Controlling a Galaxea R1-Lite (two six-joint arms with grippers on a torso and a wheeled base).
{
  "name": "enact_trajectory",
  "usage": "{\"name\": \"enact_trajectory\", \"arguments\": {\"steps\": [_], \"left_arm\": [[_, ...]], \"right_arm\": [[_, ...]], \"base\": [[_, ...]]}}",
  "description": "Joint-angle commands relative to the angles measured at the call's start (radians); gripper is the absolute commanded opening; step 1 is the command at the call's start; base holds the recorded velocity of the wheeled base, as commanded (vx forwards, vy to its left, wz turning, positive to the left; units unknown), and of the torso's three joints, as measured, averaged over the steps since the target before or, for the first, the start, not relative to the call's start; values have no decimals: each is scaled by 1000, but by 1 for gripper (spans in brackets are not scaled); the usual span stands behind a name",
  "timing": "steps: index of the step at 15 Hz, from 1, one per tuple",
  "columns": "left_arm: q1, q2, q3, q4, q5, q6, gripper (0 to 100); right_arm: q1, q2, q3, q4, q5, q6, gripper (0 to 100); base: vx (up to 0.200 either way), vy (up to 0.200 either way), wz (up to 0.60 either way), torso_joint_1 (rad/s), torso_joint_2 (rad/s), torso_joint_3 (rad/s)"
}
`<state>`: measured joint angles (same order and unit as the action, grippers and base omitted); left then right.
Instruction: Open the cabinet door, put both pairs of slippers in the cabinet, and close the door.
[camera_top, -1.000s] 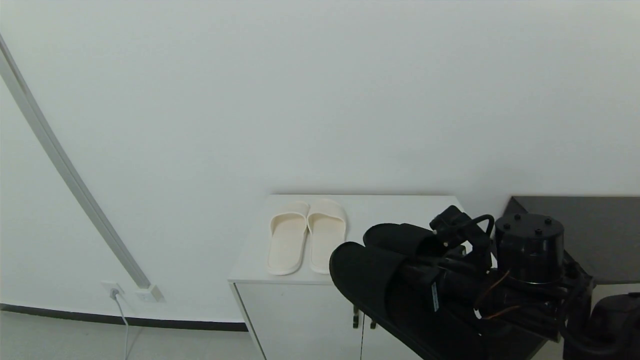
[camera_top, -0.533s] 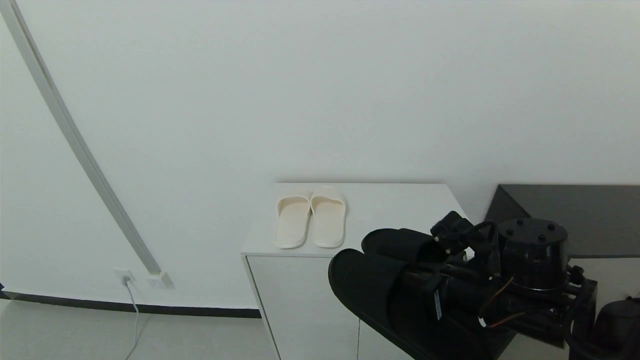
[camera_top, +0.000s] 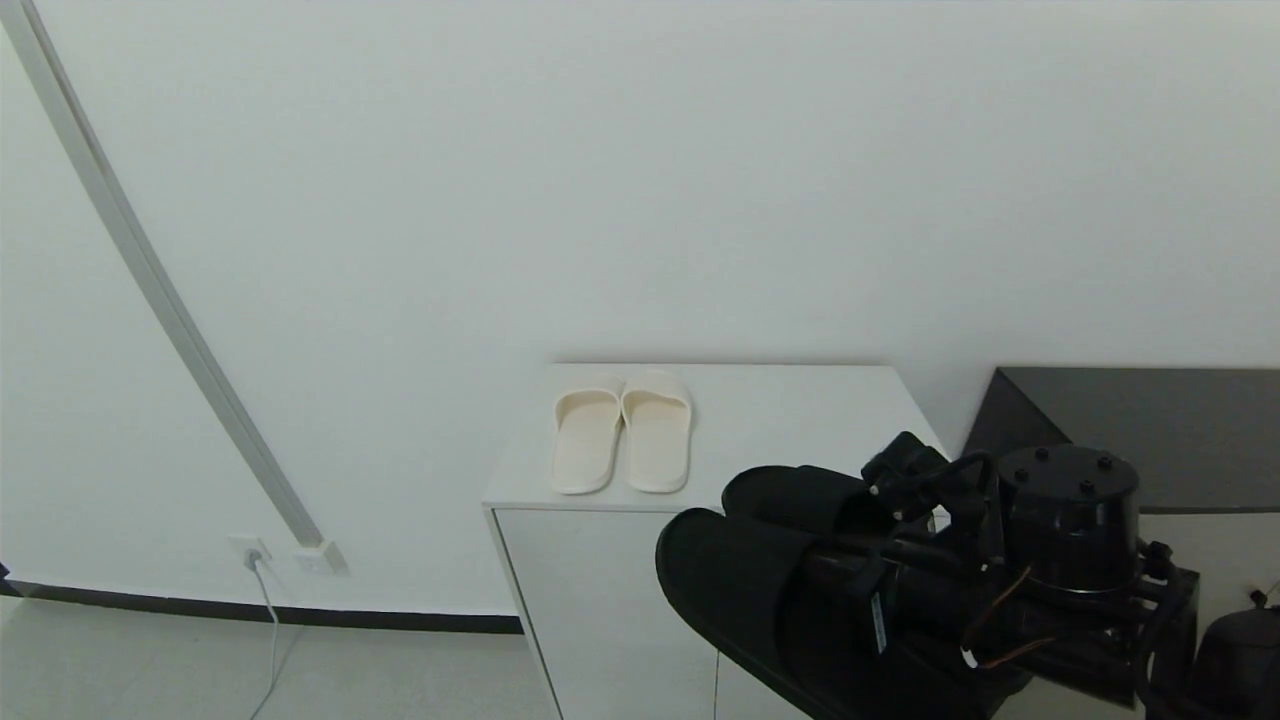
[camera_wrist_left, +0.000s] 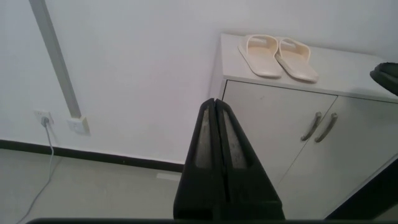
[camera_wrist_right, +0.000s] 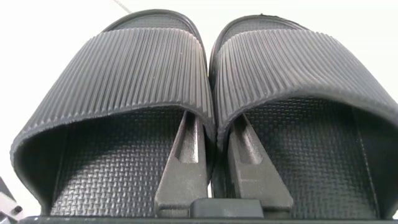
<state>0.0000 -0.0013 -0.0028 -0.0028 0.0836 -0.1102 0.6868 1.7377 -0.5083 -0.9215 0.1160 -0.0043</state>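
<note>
At the far left a grey strip (camera_top: 150, 290) runs slantwise down the wall to a socket (camera_top: 246, 551) with a white cable near the floor. Our left hand (camera_wrist_left: 215, 106) hangs low in front of the cabinet (camera_wrist_left: 273, 130), to its left. The fingers are pressed flat together with nothing between them.

The white slippers (camera_top: 621, 440) lie side by side on the left part of the cabinet top, toes toward the wall, touching each other. Below them both doors are shut, and the two handles (camera_wrist_left: 318, 126) stand close together at the middle seam.

To the right, the black slippers (camera_top: 770, 560) are off the cabinet top and held in the air before its right door. Our right hand (camera_wrist_right: 214, 127) has one finger inside each slipper and pinches the two adjoining side walls together, so the pair is carried as one. Beyond it a dark surface (camera_top: 1150, 430) adjoins the cabinet on the right.

As we judge it, the task is at an early stage. One pair is picked up, but no door is open and neither pair is inside. Opening a door probably falls to the empty left hand. After that come stowing the black pair, fetching and stowing the white pair, and closing the door.
</note>
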Motion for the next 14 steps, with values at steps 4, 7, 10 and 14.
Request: {"name": "enact_trajectory", "arguments": {"steps": [4,7,10,14], "left_arm": [[0,1,1,0,1,0,0],[0,1,1,0,1,0,0],[0,1,0,0,1,0,0],[0,1,0,0,1,1,0]], "right_arm": [[16,-6,17,0,1,0,0],[33,-23,50,0,-1,0,0],[39,-24,50,0,-1,0,0],[40,-26,83,-48,-2,-2,0]], "base": [[0,0,0,0,0,0],[0,0,0,-133,299,155],[0,0,0,-147,336,180],[0,0,0,-155,353,188]]}}
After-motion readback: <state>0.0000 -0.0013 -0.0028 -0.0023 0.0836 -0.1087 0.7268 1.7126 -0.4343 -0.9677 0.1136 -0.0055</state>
